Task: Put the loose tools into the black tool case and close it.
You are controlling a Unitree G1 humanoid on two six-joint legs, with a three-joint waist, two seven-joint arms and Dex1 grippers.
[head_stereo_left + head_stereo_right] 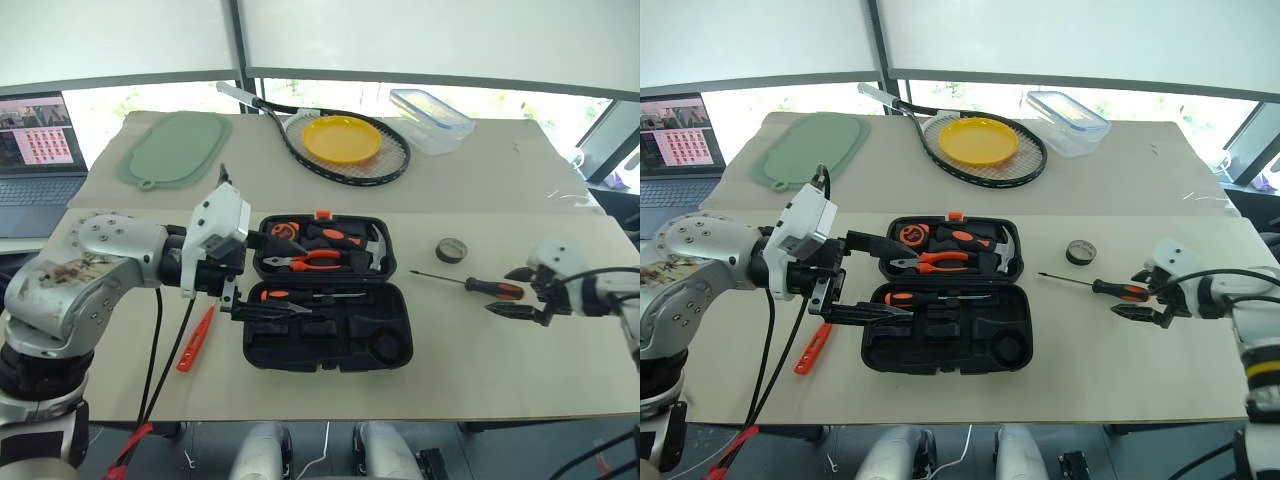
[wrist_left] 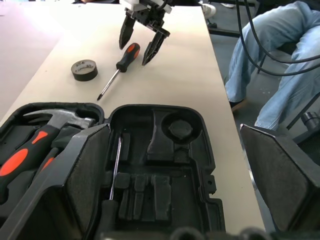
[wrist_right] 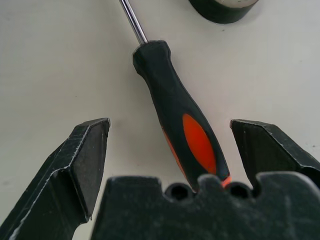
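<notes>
Lab: laptop (image 1: pixel 35 150), cabled test table (image 1: pixel 500 370)

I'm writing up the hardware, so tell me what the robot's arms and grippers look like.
Both arms are silver-grey metal with rounded joint housings; the left one looks scuffed and stained. Each ends in a white wrist block carrying two tapered black fingers: left gripper, right gripper. Black cables run along both arms, and a red tie is wrapped around those below the left.

Screwdriver (image 3: pixel 176 115) shaft cut off by the frame edge, handle butt hidden behind right gripper (image 3: pixel 170 145) body. Tape roll (image 3: pixel 222 9) beyond the shaft mostly cropped. Laptop (image 1: pixel 36 150) partly cropped.
</notes>
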